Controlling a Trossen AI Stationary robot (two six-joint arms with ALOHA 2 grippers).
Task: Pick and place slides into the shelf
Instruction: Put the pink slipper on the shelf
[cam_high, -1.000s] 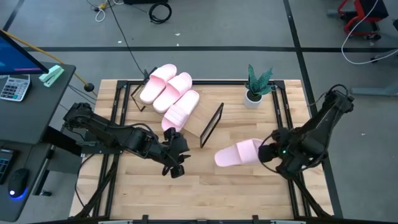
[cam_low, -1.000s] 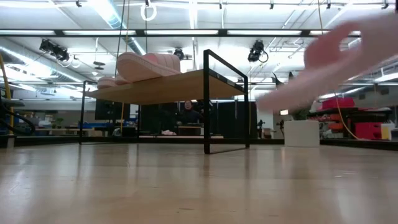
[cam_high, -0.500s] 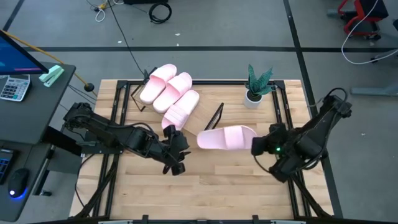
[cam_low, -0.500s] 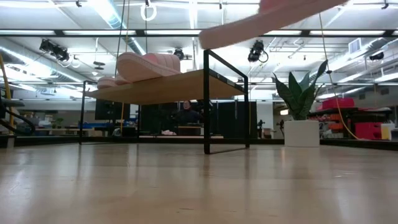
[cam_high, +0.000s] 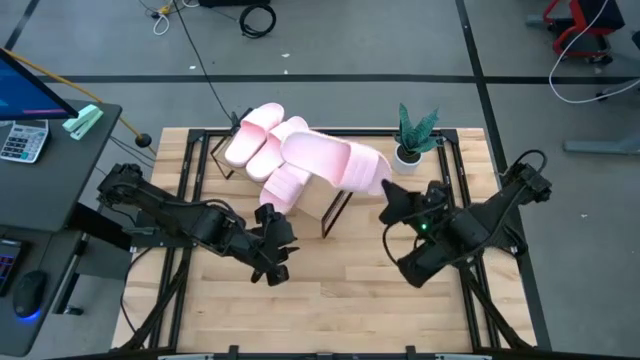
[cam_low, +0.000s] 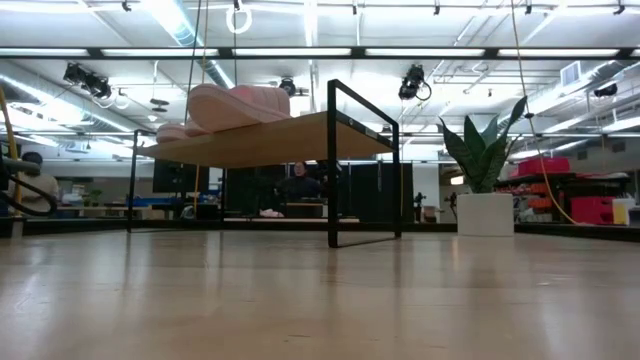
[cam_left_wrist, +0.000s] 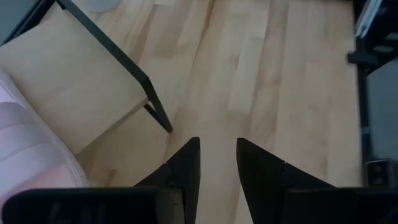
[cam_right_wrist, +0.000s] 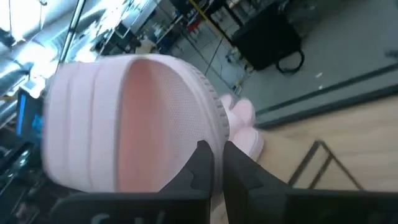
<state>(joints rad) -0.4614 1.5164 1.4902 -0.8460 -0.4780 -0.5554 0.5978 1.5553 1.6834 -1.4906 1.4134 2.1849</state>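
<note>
While our right gripper (cam_high: 385, 193) pinches the toe end of the fourth slide (cam_high: 335, 162), that slide hangs in the air above the shelf (cam_high: 322, 200), tilted, its heel reaching over the three slides (cam_high: 268, 150) already lying on the plank. In the right wrist view our two dark fingers (cam_right_wrist: 202, 163) are pressed close on the edge of the pink sole (cam_right_wrist: 134, 118), and past it we see the other slides and a black wire end frame (cam_right_wrist: 326, 163) of the shelf lower down on the bench.

From the low view the shelf (cam_low: 270, 140) stands on the bench (cam_low: 320, 300) with a slide (cam_low: 240, 103) resting on its plank top; we cannot see the held slide there. A potted plant (cam_high: 413, 136) stands on the bench just beside the shelf's end that is nearer our right arm, and our right gripper sits on the near side of the plant.

Our left gripper (cam_high: 272, 262) waits well above the bench on the near side of the shelf, close to the frame end, holding nothing. In the left wrist view its fingers (cam_left_wrist: 186, 165) are spread a little apart, pointing toward the shelf's corner (cam_left_wrist: 81, 87), and a pink slide (cam_left_wrist: 31, 155) shows at the plank's edge.
</note>
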